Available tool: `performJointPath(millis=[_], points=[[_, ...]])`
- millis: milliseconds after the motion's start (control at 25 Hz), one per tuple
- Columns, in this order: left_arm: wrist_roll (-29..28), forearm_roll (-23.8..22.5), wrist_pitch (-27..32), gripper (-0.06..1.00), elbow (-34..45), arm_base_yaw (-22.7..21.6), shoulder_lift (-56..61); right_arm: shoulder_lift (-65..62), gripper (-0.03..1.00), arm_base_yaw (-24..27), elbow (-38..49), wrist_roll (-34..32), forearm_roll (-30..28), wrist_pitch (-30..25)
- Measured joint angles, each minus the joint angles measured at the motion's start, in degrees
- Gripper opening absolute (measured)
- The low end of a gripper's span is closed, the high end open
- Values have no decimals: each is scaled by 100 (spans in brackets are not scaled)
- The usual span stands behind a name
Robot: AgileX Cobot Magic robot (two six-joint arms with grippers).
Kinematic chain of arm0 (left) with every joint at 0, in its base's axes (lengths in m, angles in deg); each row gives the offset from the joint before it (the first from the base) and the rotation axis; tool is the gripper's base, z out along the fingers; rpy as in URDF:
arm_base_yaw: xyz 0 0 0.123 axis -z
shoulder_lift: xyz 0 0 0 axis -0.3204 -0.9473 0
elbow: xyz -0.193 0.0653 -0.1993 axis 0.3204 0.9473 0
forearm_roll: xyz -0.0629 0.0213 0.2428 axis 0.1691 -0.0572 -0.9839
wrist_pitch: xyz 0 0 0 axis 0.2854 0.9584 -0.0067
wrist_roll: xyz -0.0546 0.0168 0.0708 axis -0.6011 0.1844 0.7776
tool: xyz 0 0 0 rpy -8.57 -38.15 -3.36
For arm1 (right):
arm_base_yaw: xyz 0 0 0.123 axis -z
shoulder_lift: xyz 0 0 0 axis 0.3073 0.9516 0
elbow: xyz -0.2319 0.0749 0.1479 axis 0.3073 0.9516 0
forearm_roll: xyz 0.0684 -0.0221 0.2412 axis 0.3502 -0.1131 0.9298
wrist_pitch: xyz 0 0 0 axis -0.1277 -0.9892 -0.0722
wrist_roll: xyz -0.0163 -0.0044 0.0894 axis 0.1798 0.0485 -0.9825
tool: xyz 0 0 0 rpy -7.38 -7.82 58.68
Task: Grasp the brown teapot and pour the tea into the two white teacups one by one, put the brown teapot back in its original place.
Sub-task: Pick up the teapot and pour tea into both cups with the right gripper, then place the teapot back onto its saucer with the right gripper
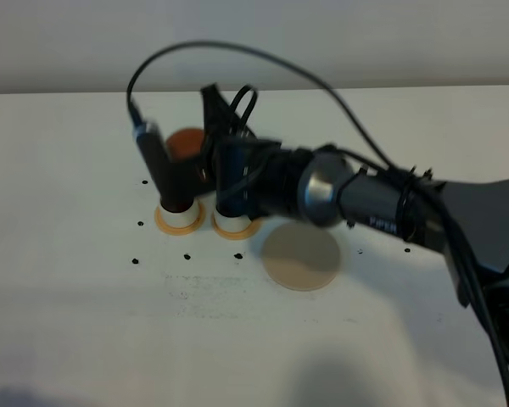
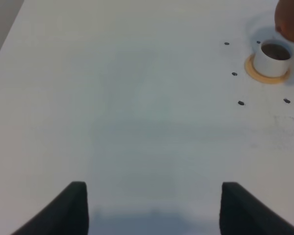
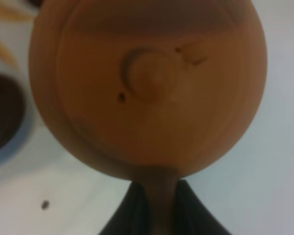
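teapot [image 1: 185, 142] mostly hidden behind arm, right cup [image 1: 231, 222] half-covered

Lab: marked white table [image 1: 85, 322]

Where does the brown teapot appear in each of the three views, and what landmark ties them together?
Exterior high: the brown teapot shows behind the two cups, mostly hidden by the right arm.
Left wrist: only an orange-brown sliver at the frame's edge, beside the tea-filled white teacup.
Right wrist: it fills the frame, lid facing the camera, handle between the fingers.
Shared landmark: the teacup on its orange coaster.
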Motion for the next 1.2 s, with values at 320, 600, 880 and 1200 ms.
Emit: performJointPath(millis=[320,600,880,1200], points=[[0,0,0,59,0,0,0,0,8,510,-1368,400,2969,-332],[0,0,0,59,0,0,0,12,8,873,-1669,859,5663,-221],[0,0,0,59,0,0,0,519,8,1289,-1803,364,6059,-356],[0,0,0,59,0,0,0,1084,8,1398,-2414,-323,6111,-1181]])
